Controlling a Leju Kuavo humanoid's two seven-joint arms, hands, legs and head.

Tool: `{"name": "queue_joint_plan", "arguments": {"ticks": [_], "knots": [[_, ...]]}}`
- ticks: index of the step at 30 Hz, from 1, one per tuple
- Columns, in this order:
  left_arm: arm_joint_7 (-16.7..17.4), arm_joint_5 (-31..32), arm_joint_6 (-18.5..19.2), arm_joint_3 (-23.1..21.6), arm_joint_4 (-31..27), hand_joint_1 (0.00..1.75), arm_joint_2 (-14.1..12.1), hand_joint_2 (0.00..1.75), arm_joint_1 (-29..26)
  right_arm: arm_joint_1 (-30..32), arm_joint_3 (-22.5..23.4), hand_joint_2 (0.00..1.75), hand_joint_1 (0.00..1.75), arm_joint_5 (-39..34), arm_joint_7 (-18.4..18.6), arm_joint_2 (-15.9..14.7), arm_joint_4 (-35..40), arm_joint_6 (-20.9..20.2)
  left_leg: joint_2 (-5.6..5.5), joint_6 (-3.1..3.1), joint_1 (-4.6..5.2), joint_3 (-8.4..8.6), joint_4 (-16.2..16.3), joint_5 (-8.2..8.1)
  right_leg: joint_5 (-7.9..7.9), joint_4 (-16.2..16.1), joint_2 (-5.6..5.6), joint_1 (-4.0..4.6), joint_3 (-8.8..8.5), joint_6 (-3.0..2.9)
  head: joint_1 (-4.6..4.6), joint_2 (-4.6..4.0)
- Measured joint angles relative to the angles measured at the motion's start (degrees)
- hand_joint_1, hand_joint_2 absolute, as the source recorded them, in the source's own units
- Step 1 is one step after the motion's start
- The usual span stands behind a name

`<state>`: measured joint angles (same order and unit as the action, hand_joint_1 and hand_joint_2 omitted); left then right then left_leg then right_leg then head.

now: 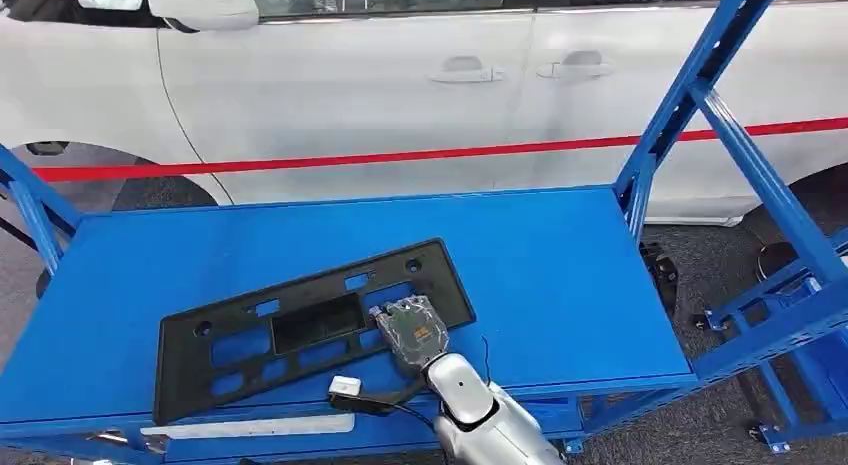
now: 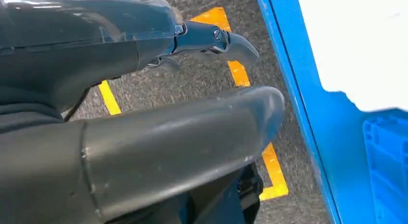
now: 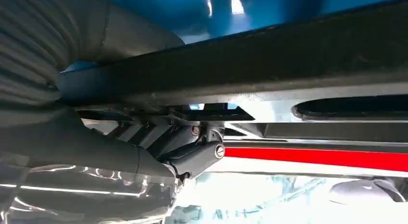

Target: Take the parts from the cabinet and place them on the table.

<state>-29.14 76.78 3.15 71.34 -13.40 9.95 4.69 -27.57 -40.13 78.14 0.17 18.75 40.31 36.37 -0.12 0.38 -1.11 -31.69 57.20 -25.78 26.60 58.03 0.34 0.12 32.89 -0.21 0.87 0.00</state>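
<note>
While gripping black plastic panel [image 1: 310,325] flat on blue table [image 1: 560,275], right hand [image 1: 412,330] picking up; next, lifting needed.

Right arm: silver, glossy, rounded forearm segment narrowing toward the wrist. Right robot hand [image 1: 411,328]: back plate translucent grey, with an orange-brown patch and circuitry visible under it; edge of plate ribbed. Thin black cable runs alongside the wrist just behind the robot hand. A small white block on a dark bracket sits beside the forearm, behind the robot hand.

Right wrist view: grey ribbed cover, thick grey thumb, dark finger links [image 3: 192,154] with one silver screw head at a pivot.

Left robot hand [image 2: 144,113]: thick, smooth dark-grey thumb with scuffed sheen; darker finger [image 2: 216,41] with round screw at its pivot; clear glossy cover above.
</note>
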Motion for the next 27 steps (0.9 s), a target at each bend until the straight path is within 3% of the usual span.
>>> {"name": "queue_joint_plan", "arguments": {"ticks": [1,2,4,5,6,7,8,10,11,12,14,16,17,19,20,21,22,23,25,26,27], "knots": [[-0.1,0.0,0.1,0.0,0.0,0.0,0.1,0.0,0.1,0.2,0.1,1.75,1.75,-0.2,-0.2,-0.2,0.4,0.1,0.15,0.41,-0.01,0.0,-0.1,0.15,0.96,1.1,-0.03,-0.18,0.35,0.21,-0.02,0.0],[-0.2,0.0,0.1,0.0,0.0,0.0,0.1,0.0,0.1,0.4,0.2,1.75,1.75,-0.4,-0.4,-0.4,0.6,0.2,0.19,0.83,-0.01,-0.16,-0.1,0.19,3.2,4.3,-0.06,-0.21,1.83,0.32,-0.46,0.0],[-0.2,-0.2,0.0,0.0,0.0,0.0,0.1,0.0,0.0,1.0,0.3,1.75,1.75,-1.0,-1.0,-1.0,1.4,0.5,0.21,0.93,0.09,-0.4,-0.1,0.22,7.68,13.6,-0.08,-0.41,6.33,0.61,-0.59,0.0],[-0.2,-0.2,0.0,0.0,0.0,0.0,0.1,0.0,0.0,1.4,0.4,1.75,1.75,-1.5,-1.4,-1.4,1.8,0.7,0.21,0.93,0.12,-0.44,-0.1,0.22,8.71,17.2,-0.08,-0.44,8.12,0.71,-0.61,0.0],[-0.2,-0.2,-0.1,0.0,0.0,0.0,0.1,0.0,-0.1,1.8,0.5,1.75,1.75,-2.0,-2.1,-1.7,2.4,0.7,0.17,0.93,0.12,-0.37,-0.1,0.22,8.19,18.1,-0.09,-0.46,8.57,0.74,-0.61,0.0],[-0.2,-0.3,-0.1,0.0,0.0,0.0,0.1,0.0,-0.1,2.3,0.6,1.75,1.75,-2.8,-2.9,-2.0,3.5,0.7,0.09,0.89,0.12,-0.25,0.0,0.18,6.47,16.1,-0.1,-0.47,7.71,0.65,-0.66,0.0],[-0.1,-0.8,-0.2,0.1,0.0,0.0,0.1,0.0,-0.1,3.0,0.8,1.75,1.75,-5.7,-5.6,-2.2,5.1,0.9,-0.02,0.78,0.12,-0.06,0.0,0.1,3.69,11.6,-0.1,-0.46,5.45,0.4,-0.68,0.0],[0.0,-1.9,-0.3,0.4,0.0,0.0,0.1,0.0,-0.2,6.5,2.3,1.75,1.75,-18.6,-15.7,-3.1,13.5,-1.1,-0.2,0.45,0.04,0.22,0.0,-0.16,-0.59,1.5,-0.11,-0.23,0.44,-0.52,-0.83,0.0],[0.0,-2.4,-0.3,0.6,0.0,0.0,0.2,0.0,-0.2,8.8,2.6,1.75,1.75,-29.5,-20.3,-3.9,21.6,-4.1,-0.25,0.06,0.56,-0.14,0.5,-0.41,0.05,0.0,-0.21,0.11,0.0,-0.6,-0.87,0.0],[0.0,-2.4,-0.4,0.8,0.0,0.0,0.2,0.0,-0.3,10.8,2.4,1.75,1.75,-38.8,-22.3,-4.5,28.7,-6.5,-0.31,-0.18,0.47,-0.48,0.5,-0.38,-0.09,0.1,-0.34,0.07,0.44,-0.57,-0.83,0.0],[0.0,-2.8,-0.6,1.3,0.0,0.0,0.1,0.0,-0.4,12.2,2.2,1.75,1.75,-54.4,-20.5,-5.6,42.2,-9.5,-0.28,-0.8,0.47,-0.46,0.2,-0.33,-0.03,0.2,-0.25,0.17,0.74,-0.84,-0.7,0.0],[-0.1,-3.3,-0.8,1.7,0.0,0.0,-0.2,0.0,-0.4,13.8,2.6,1.75,1.75,-59.6,-21.1,-7.3,52.0,-10.4,-0.17,-1.37,0.28,-0.51,1.0,-1.18,-0.38,-0.7,-0.57,-0.48,0.03,-1.46,-0.81,0.0],[-0.1,-3.3,-1.0,1.8,0.0,0.0,-0.2,0.0,-0.5,15.1,3.1,1.75,1.75,-61.2,-21.9,-8.2,56.1,-10.6,-0.13,-1.55,0.33,-1.44,3.6,-3.18,-0.28,-0.8,-0.81,-0.58,-0.1,-1.88,-0.46,0.0],[-0.1,-3.3,-1.5,2.0,0.0,0.0,-0.2,0.0,-0.6,17.5,3.8,1.75,1.75,-63.1,-24.0,-9.6,61.9,-10.9,-0.12,-2.02,0.09,-5.44,12.6,-7.8,-0.21,-0.7,-0.9,-0.53,-0.04,-2.03,-0.35,0.0],[-0.2,-3.4,-1.7,2.1,0.0,0.0,-0.3,0.0,-0.6,18.7,3.9,1.75,1.75,-63.8,-24.9,-10.3,63.9,-11.2,-0.12,-2.2,0.03,-7.35,16.7,-9.21,-0.17,-0.6,-0.89,-0.48,0.01,-2.09,-0.39,0.0],[-0.4,-3.9,-1.8,2.2,0.0,0.0,-0.3,0.0,-0.6,20.0,4.3,1.75,1.75,-64.6,-25.5,-10.9,65.8,-11.4,-0.12,-2.29,-0.02,-8.37,18.7,-9.27,-0.1,-0.6,-0.82,-0.47,-0.03,-2.09,-0.33,0.0],[-0.4,-4.6,-1.9,2.6,0.0,0.0,-0.3,0.0,-0.6,21.2,4.9,1.75,1.75,-65.4,-25.9,-11.4,67.5,-11.6,-0.12,-2.28,-0.04,-7.96,17.5,-7.81,0.05,-0.5,-0.74,-0.47,-0.16,-2.02,-0.37,0.0],[-0.4,-4.9,-2.1,3.1,0.0,0.0,-0.3,0.0,-0.6,22.2,5.4,1.75,1.75,-66.2,-26.4,-11.7,68.8,-11.8,-0.11,-2.19,-0.05,-6.25,13.8,-5.28,0.2,-0.4,-0.63,-0.48,-0.32,-1.93,-0.35,0.0],[-0.1,-5.3,-2.4,3.4,0.0,0.0,-0.5,0.0,-0.6,23.9,6.4,1.75,1.75,-67.5,-26.8,-12.1,70.8,-12.4,-0.08,-1.78,-0.05,-1.31,3.4,-0.23,0.58,-0.1,-0.45,-0.5,-0.72,-1.51,-0.35,0.0],[0.2,-5.3,-2.5,3.6,0.0,0.0,-0.5,0.0,-0.5,24.7,7.0,1.75,1.75,-67.8,-27.0,-12.3,71.6,-12.7,-0.11,-1.51,0.19,-0.23,1.4,-1.27,0.75,0.1,-0.43,-0.16,-0.63,-1.2,-0.44,0.0],[0.2,-5.4,-2.7,3.8,0.0,0.0,-0.5,0.0,-0.4,25.4,7.5,1.75,1.75,-67.8,-27.3,-12.4,72.3,-12.9,-0.26,-1.08,0.4,-0.24,1.0,-1.01,0.79,0.3,-0.29,-0.13,-0.36,-0.93,-0.38,0.0]]}}
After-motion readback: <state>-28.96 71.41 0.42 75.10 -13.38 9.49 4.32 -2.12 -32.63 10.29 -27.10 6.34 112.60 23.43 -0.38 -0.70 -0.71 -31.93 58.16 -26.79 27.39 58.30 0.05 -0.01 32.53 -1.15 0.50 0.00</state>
